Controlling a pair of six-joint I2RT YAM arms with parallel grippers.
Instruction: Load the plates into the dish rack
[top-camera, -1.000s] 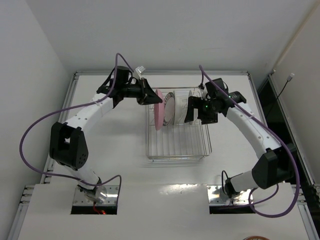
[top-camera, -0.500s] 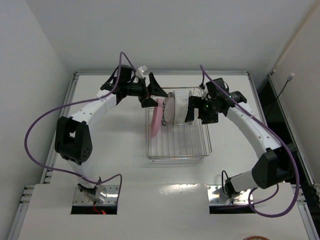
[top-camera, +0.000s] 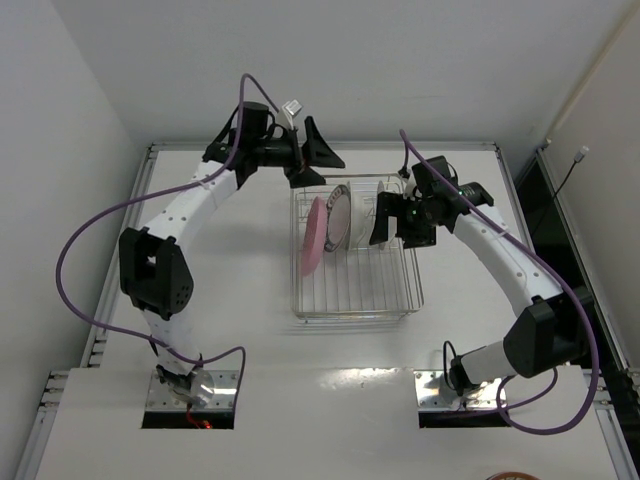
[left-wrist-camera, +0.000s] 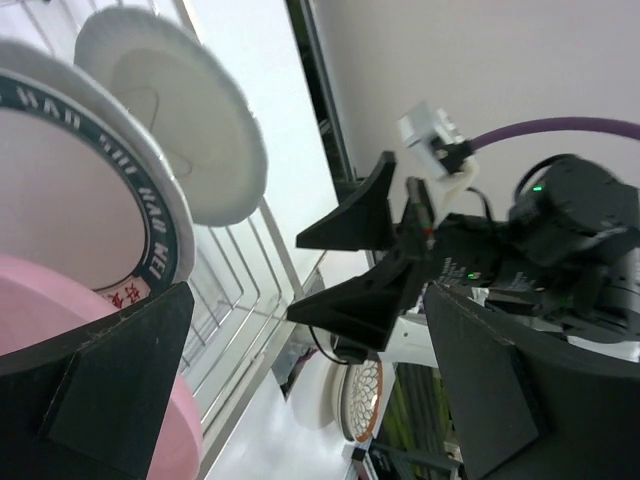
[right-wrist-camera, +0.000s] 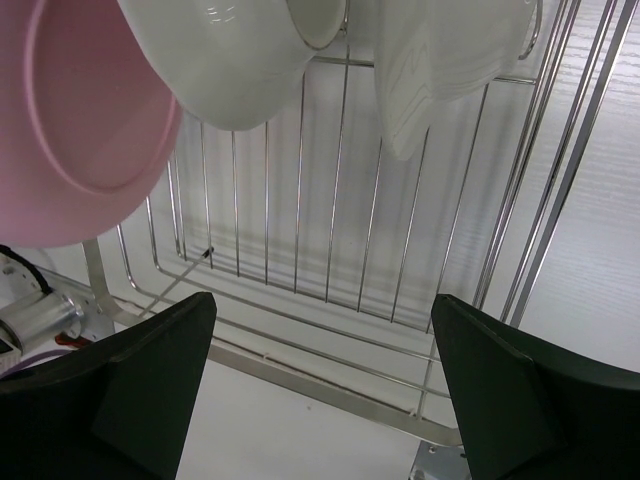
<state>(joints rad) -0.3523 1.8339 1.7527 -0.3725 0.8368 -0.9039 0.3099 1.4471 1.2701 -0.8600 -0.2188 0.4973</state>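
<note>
At the near edge of the white table (top-camera: 250, 330) the two arm bases are seen bolted side by side. The dish rack (top-camera: 357, 300) is set on the table beyond them, roughly midway between the arms. The near half of the rack is taken up by bare wire alone, and the plates are stood on edge in its far half. The pink plate (top-camera: 312, 238) is placed furthest left and is tilted, its upper edge leaned toward the blue-rimmed plate (top-camera: 338, 215) just beside it; whether the two are touching cannot be told. A white plate with a ribbed rim (top-camera: 383, 203) is stood further right, apart from that pair. Just to its right, over the right side of the rack, the right gripper (top-camera: 393, 228) is held with its jaws spread wide and nothing gripped between them; the wire floor of the rack is shown between them in the right wrist view, with plates at the top. Furthest back, past the far left corner of the rack, the left gripper (top-camera: 318, 162) is raised clear of the pink plate, its jaws opened fully and nothing held in them. In the left wrist view the blue-rimmed plate's face is shown between the pink and ribbed ones, with the right gripper seen across the rack.
</note>
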